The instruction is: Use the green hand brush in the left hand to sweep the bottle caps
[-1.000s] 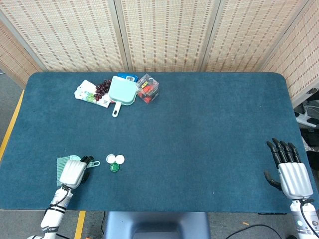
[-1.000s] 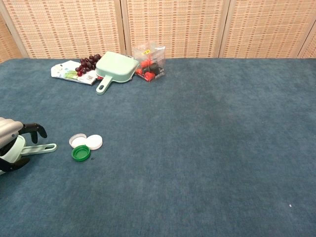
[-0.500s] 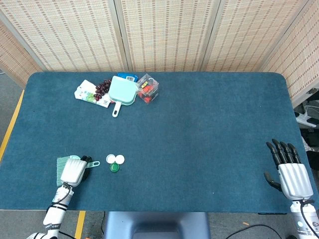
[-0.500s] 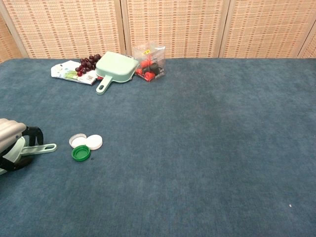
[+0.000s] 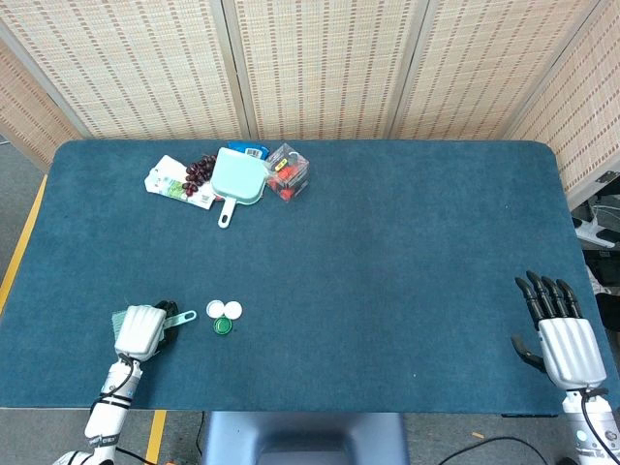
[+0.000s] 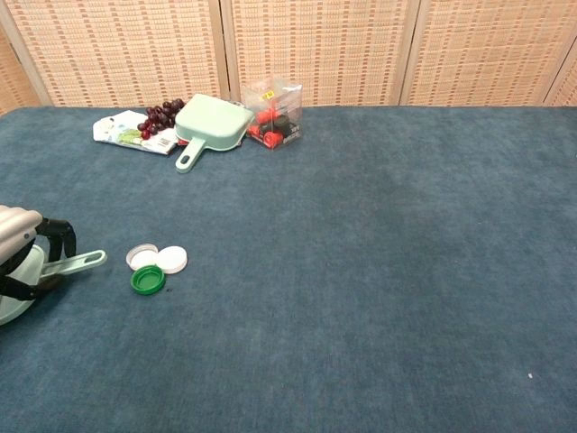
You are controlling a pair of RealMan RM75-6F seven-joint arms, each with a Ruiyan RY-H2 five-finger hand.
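Bottle caps (image 5: 224,316) — two white, one green

Bright, even indoor light from above, soft faint shadows close under the things on the blue table (image 5: 387,252), no glare, both views sharp across the frame, colours true, woven screens (image 6: 315,45) evenly lit, slight wide-angle bowing at the head view's edges

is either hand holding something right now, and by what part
The left hand grips the pale green plastic hand brush by its handle, near the brush head, the looped handle end sticking out toward the caps. The right hand holds nothing, fingers apart.
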